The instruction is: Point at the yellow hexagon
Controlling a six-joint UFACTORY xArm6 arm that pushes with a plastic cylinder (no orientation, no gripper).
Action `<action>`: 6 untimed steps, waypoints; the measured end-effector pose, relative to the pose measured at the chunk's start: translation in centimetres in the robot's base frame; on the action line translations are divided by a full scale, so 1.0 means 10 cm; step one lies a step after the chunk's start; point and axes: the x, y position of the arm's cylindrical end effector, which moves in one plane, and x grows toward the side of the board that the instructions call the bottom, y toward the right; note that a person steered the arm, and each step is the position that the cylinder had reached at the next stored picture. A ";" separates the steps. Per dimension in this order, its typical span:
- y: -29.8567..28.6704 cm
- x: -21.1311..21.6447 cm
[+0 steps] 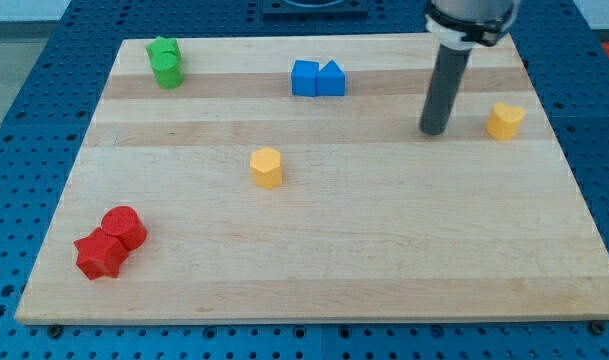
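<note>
Counter (314, 260) lies bare between your tip (433, 131) and the yellow hexagon (267, 167), well apart; another yellow block (505, 120) sits just right. Rod upright; no claw fitted.

blue perforated bench (24, 120) under wooden board (334, 270)

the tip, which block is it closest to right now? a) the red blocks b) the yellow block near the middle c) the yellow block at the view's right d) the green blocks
c: my tip rests on the board just to the view's left of the yellow block at the view's right, with a gap between them; every other block lies much farther away.
</note>
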 end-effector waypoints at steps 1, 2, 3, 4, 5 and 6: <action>-0.21 0.00; -0.49 0.00; -0.97 0.00; -1.51 0.01; -2.02 0.09; -2.31 0.22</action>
